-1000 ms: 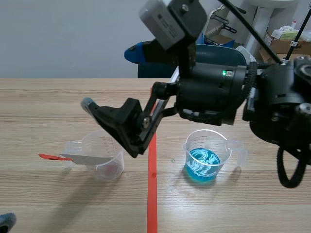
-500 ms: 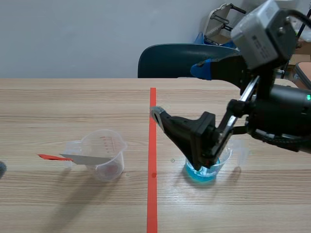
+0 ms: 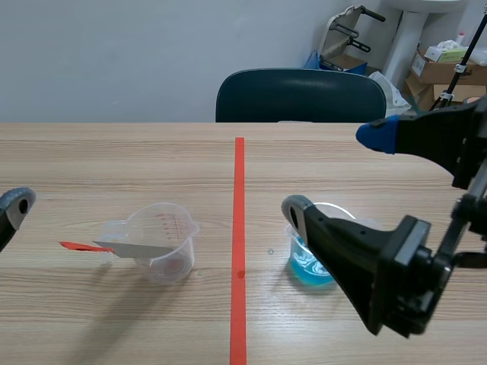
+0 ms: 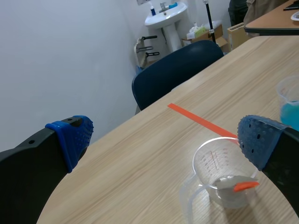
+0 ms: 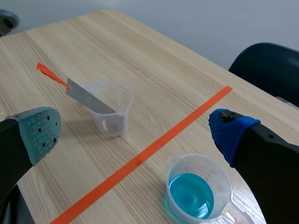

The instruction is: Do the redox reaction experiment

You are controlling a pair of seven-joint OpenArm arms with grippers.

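Tabletop (image 5: 140,65): matt wood grain. Left beaker (image 5: 112,112) and right beaker (image 5: 198,186): clear glossy plastic. Strip (image 5: 88,99): dull grey metal.

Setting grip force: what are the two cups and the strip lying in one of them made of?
The cup holding the strip: likely clear plastic, glossy; see-through, with a red printed scale. The cup with blue liquid: same clear plastic look, moulded spout. The strip: thin, flat, dull grey, probably sheet metal; its red tip may be tape or paint.
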